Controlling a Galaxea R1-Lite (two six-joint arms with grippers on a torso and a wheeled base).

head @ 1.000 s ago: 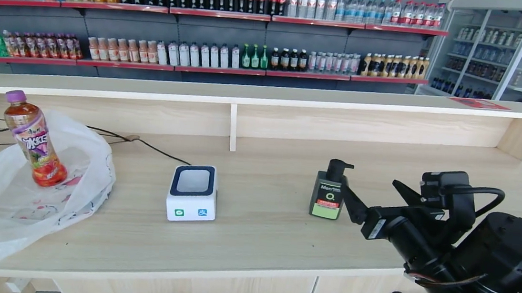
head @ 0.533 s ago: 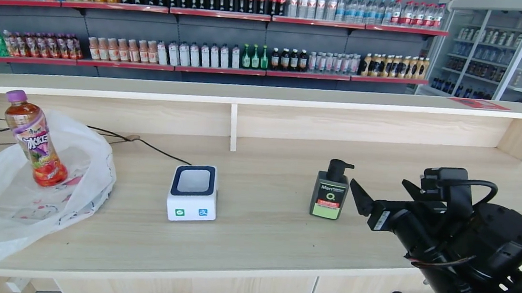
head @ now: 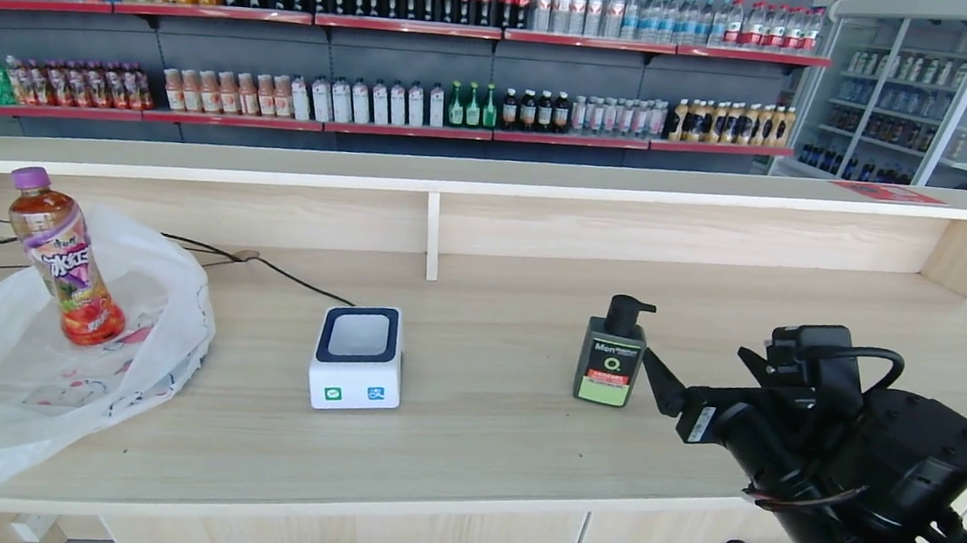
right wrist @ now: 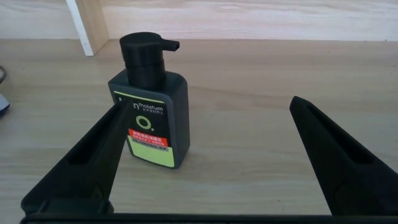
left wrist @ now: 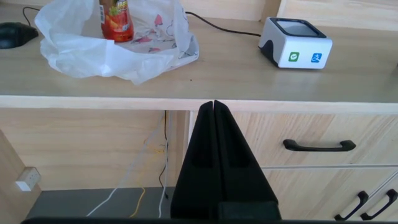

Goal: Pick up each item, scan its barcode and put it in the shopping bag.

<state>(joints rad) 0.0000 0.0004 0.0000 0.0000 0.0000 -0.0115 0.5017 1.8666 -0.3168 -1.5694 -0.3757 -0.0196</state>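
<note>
Head view, dark pump bottle (head: pixel 613 355) upright on the counter (head: pixel 486 431) right of centre, right claw (head: pixel 695 356) spread open just beside it, white scanner (head: pixel 356 369) at centre, drink bottle (head: pixel 66 260) standing in the shopping bag (head: pixel 11 386) at left, left claw (left wrist: pixel 214 106) closed, facing the counter front.

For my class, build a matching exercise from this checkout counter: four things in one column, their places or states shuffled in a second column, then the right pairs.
Things
1. drink bottle
2. scanner
3. pump bottle
4. left gripper

Places or states
A. shut, low in front of the counter
B. upright on the counter, just ahead of the open right gripper
C. standing in the shopping bag
D. mid-counter, window facing up

Pairs: 1-C, 2-D, 3-B, 4-A
</note>
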